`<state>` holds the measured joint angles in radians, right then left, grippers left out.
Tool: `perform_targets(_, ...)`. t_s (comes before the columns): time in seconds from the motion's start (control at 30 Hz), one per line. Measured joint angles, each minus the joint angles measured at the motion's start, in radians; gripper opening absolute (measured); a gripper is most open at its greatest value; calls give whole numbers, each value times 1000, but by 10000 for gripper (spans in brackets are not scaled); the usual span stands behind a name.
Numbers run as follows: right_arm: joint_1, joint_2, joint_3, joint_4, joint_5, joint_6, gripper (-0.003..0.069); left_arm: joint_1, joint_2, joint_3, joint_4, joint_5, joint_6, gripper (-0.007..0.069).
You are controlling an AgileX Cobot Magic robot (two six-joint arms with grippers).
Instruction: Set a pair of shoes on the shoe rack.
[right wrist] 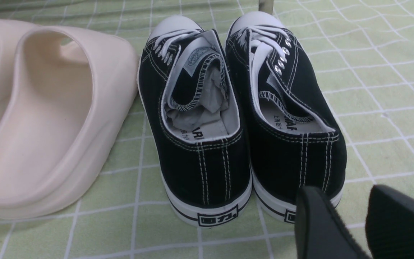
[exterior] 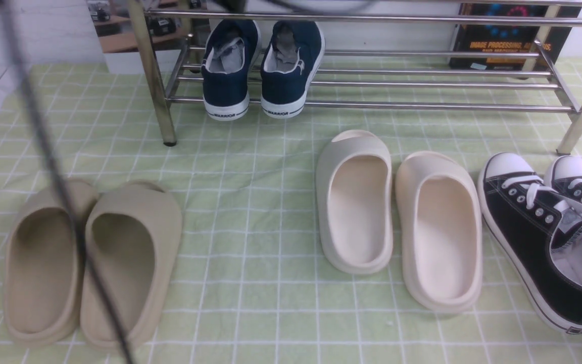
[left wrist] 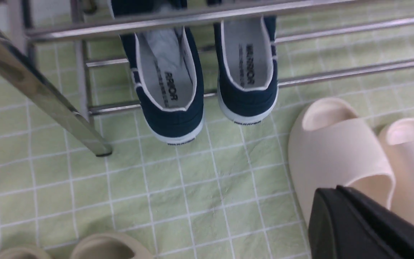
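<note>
Left gripper (left wrist: pixel 368 223): I see it hovering over the green checked cloth (exterior: pixel 250 212), jaws together, holding nothing.
Right gripper (right wrist: pixel 361 223): I read its two fingers as apart, low behind the black lace-up sneakers (right wrist: pixel 243 118), touching nothing.
Navy slip-on sneakers (exterior: pixel 263 65): side by side on the shoe rack (exterior: pixel 422 105) lower bars, at 11 o'clock in the front view, heels overhanging.
Left wrist only: "WARRIOR" insoles (partly hidden by a bar).
Front view: beige slides (exterior: pixel 94 263) at 8 o'clock, cream slides (exterior: pixel 402 222) centre-right.
</note>
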<state>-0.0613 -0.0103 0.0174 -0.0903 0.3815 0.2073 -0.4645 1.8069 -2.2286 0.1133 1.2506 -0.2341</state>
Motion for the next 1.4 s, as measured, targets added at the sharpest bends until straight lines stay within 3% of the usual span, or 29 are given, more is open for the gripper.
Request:
perform_targets(0.23,0,0,0,0,0,0,239,0,-343,256,13,0,-9,-13)
perform_targets(0.57,0,0,0,0,0,0,239,0,-952,979,42,-79,-168,-13)
perform_targets(0.83,0,0,0,0,0,0,239,0,-1394,1370,38,-164,-284,-13)
perform_targets(1.17,0,0,0,0,0,0,239,0,-1688,1519,10,-146,-291,-13)
perform_targets(1.4,0,0,0,0,0,0,239,0,-1703,1602,32,-279,-291,-13)
